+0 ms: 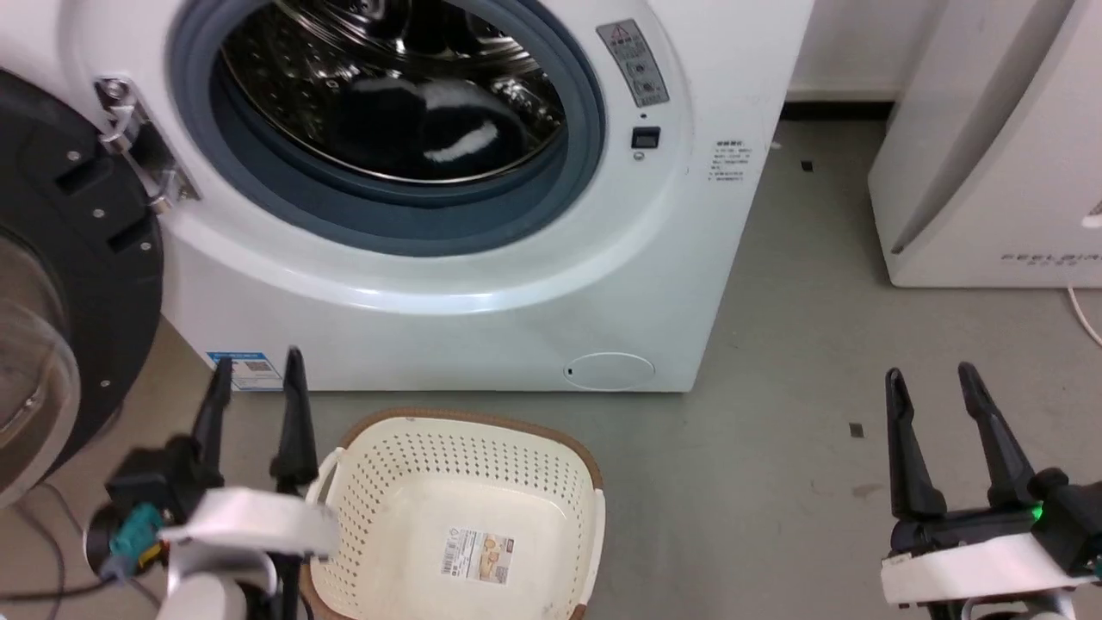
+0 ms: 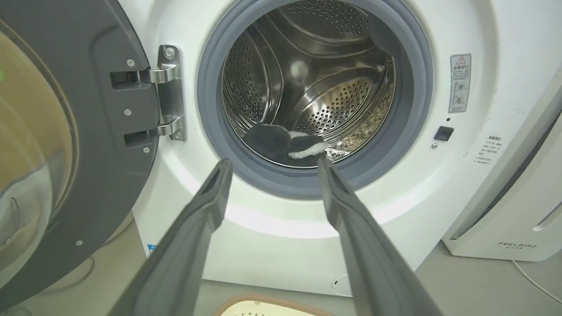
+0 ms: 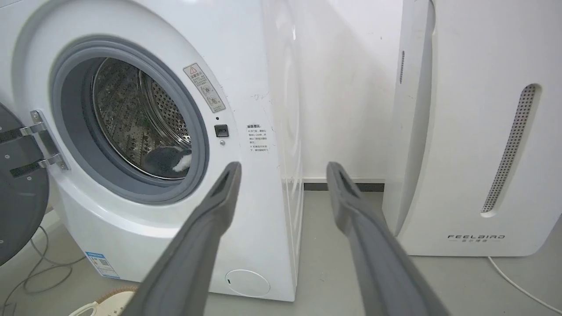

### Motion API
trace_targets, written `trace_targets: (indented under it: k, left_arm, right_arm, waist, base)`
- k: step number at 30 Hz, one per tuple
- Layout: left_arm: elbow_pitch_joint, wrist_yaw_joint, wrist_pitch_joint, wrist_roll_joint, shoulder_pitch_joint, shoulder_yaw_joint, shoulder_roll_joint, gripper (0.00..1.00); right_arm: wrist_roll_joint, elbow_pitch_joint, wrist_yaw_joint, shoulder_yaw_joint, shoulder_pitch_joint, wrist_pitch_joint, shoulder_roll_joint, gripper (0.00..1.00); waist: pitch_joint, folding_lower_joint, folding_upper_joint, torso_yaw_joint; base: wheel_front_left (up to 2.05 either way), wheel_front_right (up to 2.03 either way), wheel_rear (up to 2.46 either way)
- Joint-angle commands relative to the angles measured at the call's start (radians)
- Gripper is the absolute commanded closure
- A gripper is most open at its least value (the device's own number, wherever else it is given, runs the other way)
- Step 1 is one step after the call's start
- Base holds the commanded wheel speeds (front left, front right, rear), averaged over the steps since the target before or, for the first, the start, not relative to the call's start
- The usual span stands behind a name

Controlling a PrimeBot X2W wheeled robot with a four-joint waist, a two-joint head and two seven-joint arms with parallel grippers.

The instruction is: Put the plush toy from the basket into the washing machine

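The black plush toy (image 1: 430,125) with white patches lies at the bottom of the steel drum of the washing machine (image 1: 482,284), whose door hangs wide to the left. The left wrist view shows the plush toy (image 2: 285,142) behind the grey gasket, and the right wrist view catches the plush toy (image 3: 169,160) too. The cream basket (image 1: 465,508) stands on the floor before the washer, holding nothing but its paper label. My left gripper (image 1: 258,366) is open beside the basket's left rim, nothing in it. My right gripper (image 1: 934,379) is open over bare floor at the lower right.
The round black-framed glass door (image 1: 60,284) juts out at the left, close to my left arm. A white FEELBIRD appliance (image 1: 990,155) stands at the right with a white cable (image 1: 1085,314) on the floor. Grey floor lies between the two machines.
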Motion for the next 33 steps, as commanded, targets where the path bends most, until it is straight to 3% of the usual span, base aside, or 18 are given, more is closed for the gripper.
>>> trace_targets:
  k: [1,9,23,24,33]
  left_arm:
    - [-0.015,0.000,-0.004,0.015,0.026,0.005,-0.010,0.00]
    - [-0.031,-0.039,-0.004,0.063,0.150,0.012,-0.079,0.00]
    - [-0.018,-0.058,-0.004,0.131,0.171,0.020,-0.114,0.00]
    - [-0.020,-0.054,0.000,0.126,0.165,0.019,-0.112,1.00]
    - [-0.028,-0.052,0.013,0.134,0.165,0.020,-0.113,1.00]
  right_arm:
    - [0.001,0.003,-0.001,0.001,0.015,-0.005,0.000,0.00]
    - [0.015,0.015,-0.001,0.011,0.045,-0.005,0.000,0.00]
    - [0.013,0.033,-0.001,0.025,0.058,-0.005,0.000,0.00]
    - [0.011,0.031,0.000,0.023,0.046,0.000,0.000,1.00]
    - [0.005,0.031,0.000,0.024,0.044,0.011,0.000,1.00]
  waist:
    - [-0.016,0.0003,0.0000,0.012]
    - [-0.042,0.0003,0.0000,0.026]
    - [-0.049,0.0003,0.0000,0.032]
    - [-0.049,0.0003,0.0000,0.032]
    - [-0.053,0.0003,0.0000,0.030]
  base:
    - [0.00,0.00,0.00]
    - [0.00,0.00,0.00]
    - [0.00,0.00,0.00]
    - [0.00,0.00,0.00]
    - [0.00,0.00,0.00]
